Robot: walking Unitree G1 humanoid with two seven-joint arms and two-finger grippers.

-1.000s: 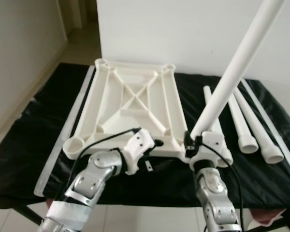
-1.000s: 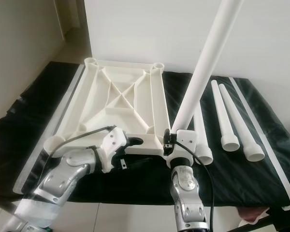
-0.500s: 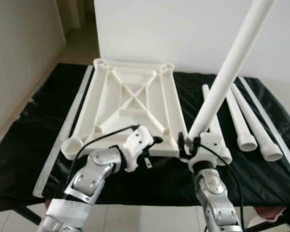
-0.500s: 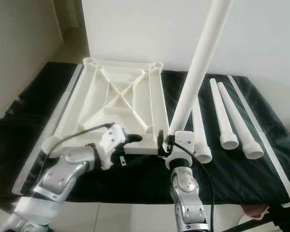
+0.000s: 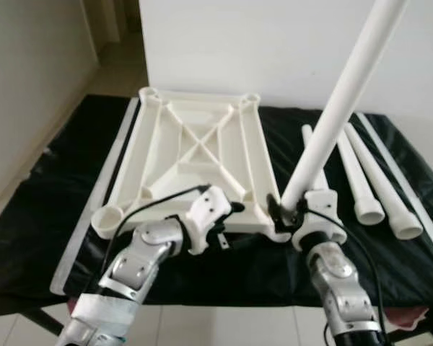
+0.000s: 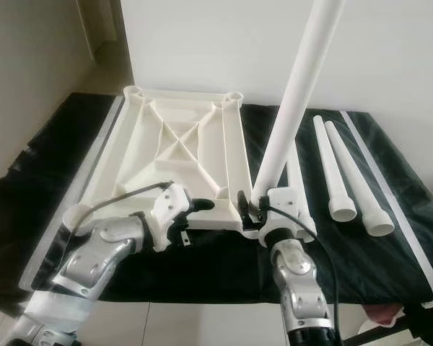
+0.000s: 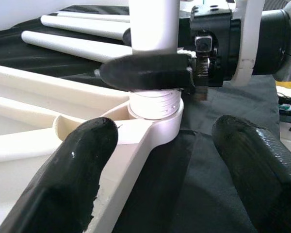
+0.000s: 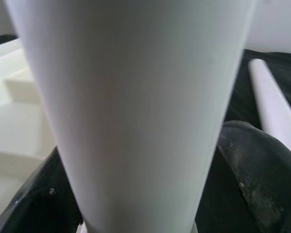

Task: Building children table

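The right gripper [image 5: 287,207] is open around the bottom of a long white table leg [image 5: 343,101], which stands upright with its threaded end in the near right corner socket [image 7: 155,119] of the upside-down white tabletop [image 5: 195,155]. The left gripper [image 7: 160,165] hovers at that same corner, fingers [image 7: 68,170] spread wide, one touching the tabletop's edge. The tabletop lies on a black cloth [image 5: 50,194]. Three more legs [image 5: 364,180] lie near the cloth's right edge, beside the raised one. No writing is readable.
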